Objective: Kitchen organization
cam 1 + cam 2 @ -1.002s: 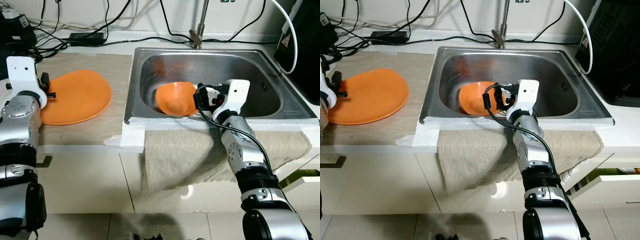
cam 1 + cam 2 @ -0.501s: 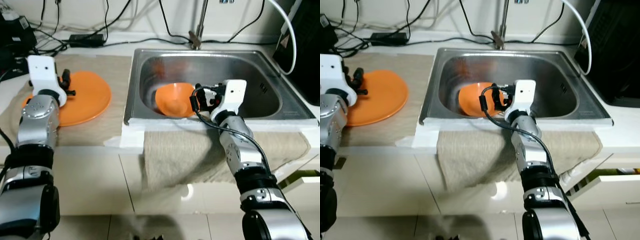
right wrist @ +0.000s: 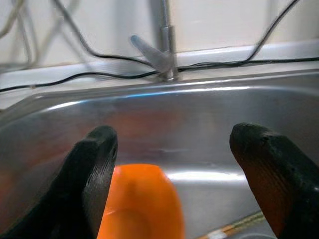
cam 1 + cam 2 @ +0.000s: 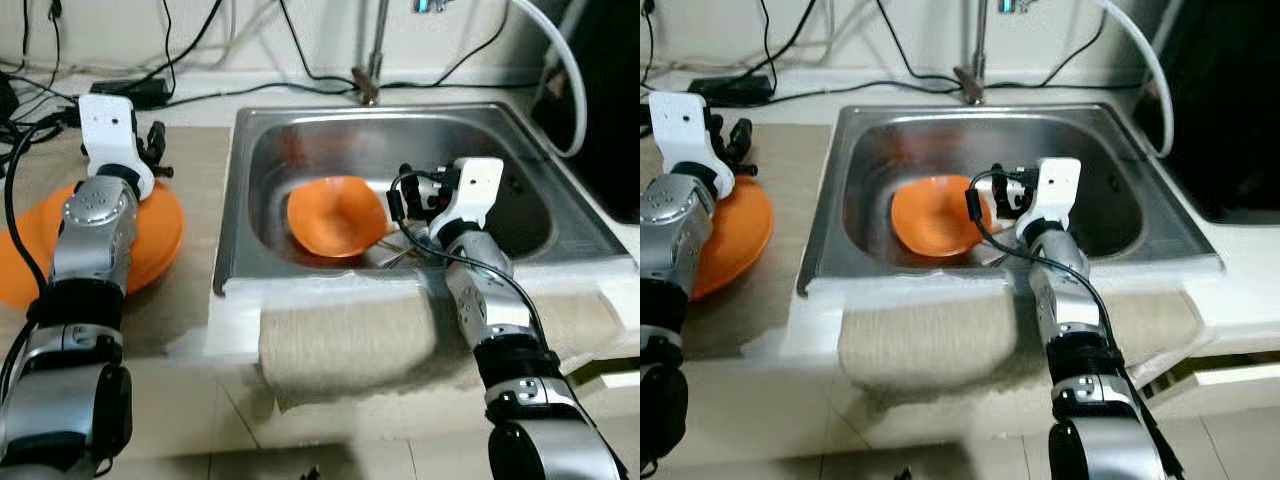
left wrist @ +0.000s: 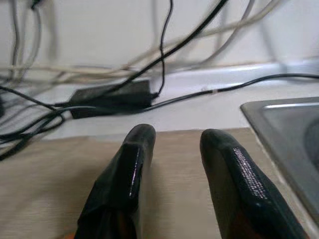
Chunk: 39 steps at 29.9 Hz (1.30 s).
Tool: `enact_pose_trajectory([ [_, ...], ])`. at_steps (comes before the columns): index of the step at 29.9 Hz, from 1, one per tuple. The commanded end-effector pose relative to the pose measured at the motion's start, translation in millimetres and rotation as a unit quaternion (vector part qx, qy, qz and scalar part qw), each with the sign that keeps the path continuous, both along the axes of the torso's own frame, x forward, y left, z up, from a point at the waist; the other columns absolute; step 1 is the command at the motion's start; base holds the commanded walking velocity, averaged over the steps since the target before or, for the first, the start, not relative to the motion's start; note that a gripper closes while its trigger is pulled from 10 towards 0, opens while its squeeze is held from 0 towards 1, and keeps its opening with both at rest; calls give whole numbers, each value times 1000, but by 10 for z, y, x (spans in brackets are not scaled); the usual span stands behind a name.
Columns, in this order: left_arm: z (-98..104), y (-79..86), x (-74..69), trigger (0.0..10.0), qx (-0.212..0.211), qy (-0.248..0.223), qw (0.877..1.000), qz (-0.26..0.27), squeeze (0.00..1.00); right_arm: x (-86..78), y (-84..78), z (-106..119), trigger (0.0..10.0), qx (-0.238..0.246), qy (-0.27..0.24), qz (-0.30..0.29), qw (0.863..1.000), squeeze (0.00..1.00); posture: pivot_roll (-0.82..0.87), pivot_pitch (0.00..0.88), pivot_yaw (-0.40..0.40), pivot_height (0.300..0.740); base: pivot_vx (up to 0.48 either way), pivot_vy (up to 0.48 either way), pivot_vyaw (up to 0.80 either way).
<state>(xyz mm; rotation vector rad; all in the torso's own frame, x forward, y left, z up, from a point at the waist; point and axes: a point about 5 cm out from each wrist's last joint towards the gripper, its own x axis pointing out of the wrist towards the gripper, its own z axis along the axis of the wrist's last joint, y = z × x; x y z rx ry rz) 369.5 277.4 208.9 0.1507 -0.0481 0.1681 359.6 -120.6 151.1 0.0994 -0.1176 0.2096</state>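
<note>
A beige cloth (image 4: 345,335) hangs over the counter's front edge. Behind it, above the steel sink (image 4: 560,215), the right gripper (image 3: 174,174) is spread wide, empty, w/ an orange bowl (image 4: 335,215) just ahead. Left gripper (image 5: 172,164), slightly parted, empty, hovers over the mat past an orange plate (image 4: 155,240). Faucet (image 4: 370,50) & cables at back.

left hand (image 5: 172,164): two black fingers (image 5: 124,184) with a narrow gap between them, nothing held | below: beige mat (image 5: 45,169) on the white worktop (image 5: 199,107) | behind: black power adapter (image 5: 109,97) and several cables (image 5: 164,45) along the wall | at the edge: steel sink rim (image 5: 289,139)
</note>
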Motion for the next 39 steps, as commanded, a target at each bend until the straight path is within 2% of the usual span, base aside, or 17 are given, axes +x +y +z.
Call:
enact_pose_trajectory([
  [1, 48, -148, 57, 10000, 2, -7, 1000, -18, 0, 4, -188, 23, 10000, -6, -7, -26, 1000, 0, 36, 0, 8, 740, 0, 0, 0],
  [16, 131, 36, 50, 10000, 2, -16, 1000, 17, 0, 16, -154, 24, 10000, -6, -6, -17, 1000, 0, 47, 0, 1, 740, 0, 0, 0],
  [21, 134, 79, 45, 10000, 1, -14, 999, 29, 0, 13, -107, 56, 10000, 2, -7, 5, 1000, 0, 48, 0, 2, 740, 0, 0, 0],
  [22, 132, 108, 33, 10000, -5, -14, 999, 37, 0, 21, -61, 118, 10000, 5, -11, 31, 999, 0, 49, 0, 1, 740, 0, 0, 0],
  [23, 132, 108, 33, 10000, -5, -14, 999, 37, 0, 21, -61, 118, 10000, 5, -11, 31, 999, 0, 49, 0, 1, 740, 0, 0, 0],
  [25, 118, 149, -4, 10000, -5, -15, 999, 44, 0, 32, 66, 194, 10000, -7, -9, 98, 995, 0, 59, 0, -10, 740, 0, 0, 0],
  [26, 118, 149, -4, 10000, -5, -15, 999, 44, 0, 32, 66, 194, 10000, -7, -9, 98, 995, 0, 59, 0, -10, 740, 0, 0, 0],
  [28, 98, 255, -98, 10000, 1, -19, 998, 64, 0, 23, 221, 227, 10000, -1, -1, 166, 986, 0, 81, 0, -29, 740, 0, 0, 0],
  [32, 79, 330, -161, 10000, 0, -21, 997, 79, 0, 32, 278, 227, 10000, -3, 1, 179, 984, 0, 93, 0, -36, 740, 0, 0, 0],
  [33, 49, 408, -241, 10000, 2, -20, 995, 95, 0, 47, 332, 237, 10000, 6, 3, 188, 982, 0, 126, 0, -59, 740, 0, 0, 0],
  [36, 23, 484, -326, 10000, 8, -19, 994, 111, 0, 56, 377, 234, 10000, 8, 6, 194, 981, 0, 151, 0, -75, 740, 0, 0, 0],
  [37, -2, 557, -411, 10000, 13, -18, 992, 126, 0, 64, 407, 226, 10000, 8, 9, 198, 980, 0, 156, 0, -78, 740, 0, 0, 0],
  [38, -2, 557, -411, 10000, 13, -18, 992, 126, 0, 64, 407, 226, 10000, 8, 9, 198, 980, 0, 156, 0, -78, 740, 0, 0, 0],
  [39, -28, 636, -492, 10000, 22, -13, 989, 142, 0, 71, 432, 217, 10000, 9, 11, 200, 980, 0, 175, 0, -90, 740, 0, 0, 0],
])
